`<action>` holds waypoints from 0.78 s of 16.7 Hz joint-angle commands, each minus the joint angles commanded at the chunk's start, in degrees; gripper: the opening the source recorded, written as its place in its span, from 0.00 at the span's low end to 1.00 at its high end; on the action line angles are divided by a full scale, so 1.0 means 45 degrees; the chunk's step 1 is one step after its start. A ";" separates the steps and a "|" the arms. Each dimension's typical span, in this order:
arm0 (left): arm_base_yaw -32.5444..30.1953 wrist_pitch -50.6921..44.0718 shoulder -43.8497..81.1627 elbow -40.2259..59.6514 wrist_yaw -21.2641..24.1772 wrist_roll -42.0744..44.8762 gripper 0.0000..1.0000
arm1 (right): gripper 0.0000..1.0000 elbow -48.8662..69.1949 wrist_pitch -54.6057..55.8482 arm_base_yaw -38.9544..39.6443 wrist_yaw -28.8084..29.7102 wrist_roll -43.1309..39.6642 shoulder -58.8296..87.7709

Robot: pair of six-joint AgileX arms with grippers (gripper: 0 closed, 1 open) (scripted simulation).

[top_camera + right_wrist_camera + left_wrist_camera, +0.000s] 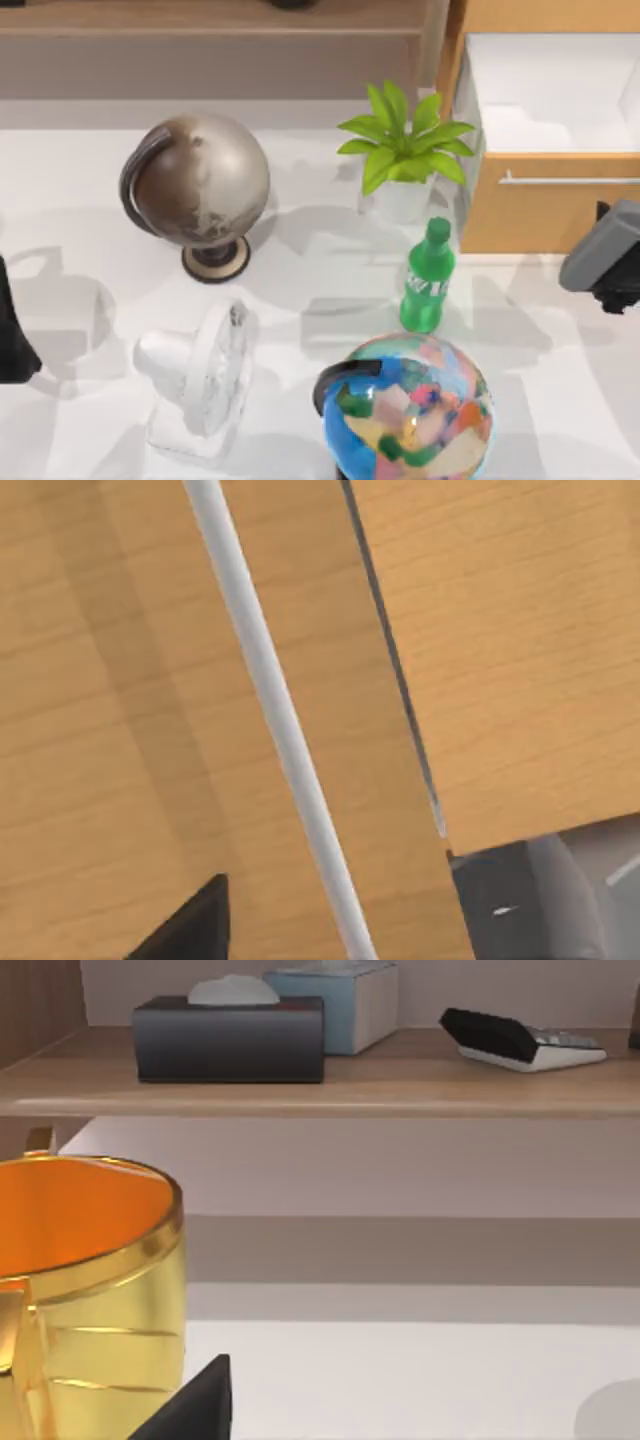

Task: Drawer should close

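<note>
The drawer [545, 205] stands pulled out at the table's back right, its white inside walls [550, 95] open to view. Its front is light orange-tan wood with a thin silver bar handle [570, 181]. My right gripper [608, 258] hovers just in front of the drawer front, near its right end. The right wrist view looks closely at the wooden front [130, 730], with the handle [270, 700] running across it. My left arm [15, 335] is parked at the table's left edge.
A grey globe [200, 185], potted plant [405, 150], green bottle [428, 280], white fan [205, 380] and colourful globe [410, 410] crowd the table left of the drawer. A gold cup [90, 1290] is near the left wrist. A long brown shelf [210, 20] runs along the back.
</note>
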 joint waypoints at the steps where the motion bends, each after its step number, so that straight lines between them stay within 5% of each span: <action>1: 0.0000 0.0000 0.0000 0.0000 0.0000 0.0000 1.00 | 1.00 -0.0007 0.0686 0.0296 0.0375 -0.0797 0.0646; 6: 0.0000 0.0000 0.0000 0.0000 0.0000 0.0000 1.00 | 1.00 0.0026 0.3128 0.1033 0.1914 -0.3541 0.2948; 13: 0.0000 0.0000 0.0000 0.0000 0.0000 0.0000 1.00 | 1.00 0.0082 0.3347 0.1016 0.2081 -0.3836 0.3238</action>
